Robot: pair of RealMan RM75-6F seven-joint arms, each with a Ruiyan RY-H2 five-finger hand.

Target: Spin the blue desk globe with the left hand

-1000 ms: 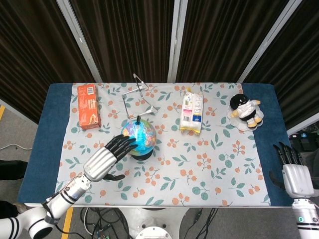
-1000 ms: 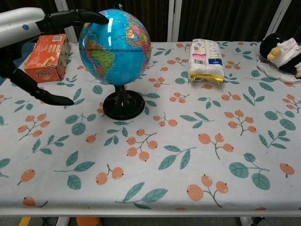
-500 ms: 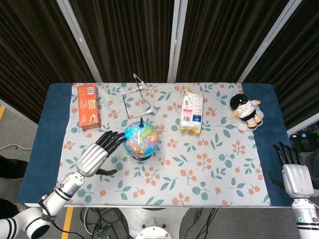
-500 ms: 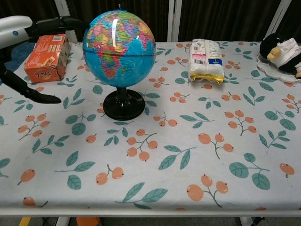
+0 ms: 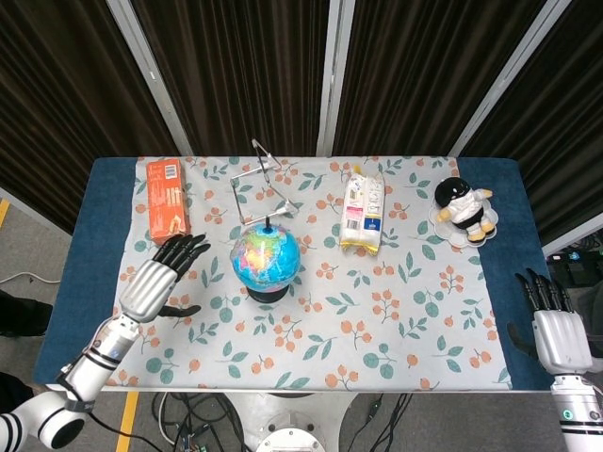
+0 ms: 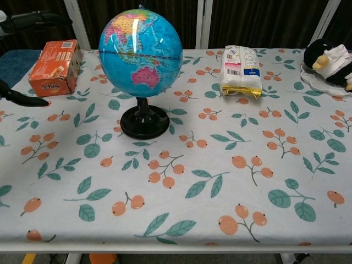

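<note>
From my chest view the left hand (image 6: 25, 22) is mostly cut off at the left edge. The penguin toy (image 6: 330, 58) runs off the right edge. I can't read the snack bag (image 5: 363, 211) print overhead.

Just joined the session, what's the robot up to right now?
It's working on the globe, which stands upright on its black base mid-table. The left hand is open beside it, fingers spread, not touching it, near the orange box. The right hand hangs open off the table's right edge, holding nothing.
</note>
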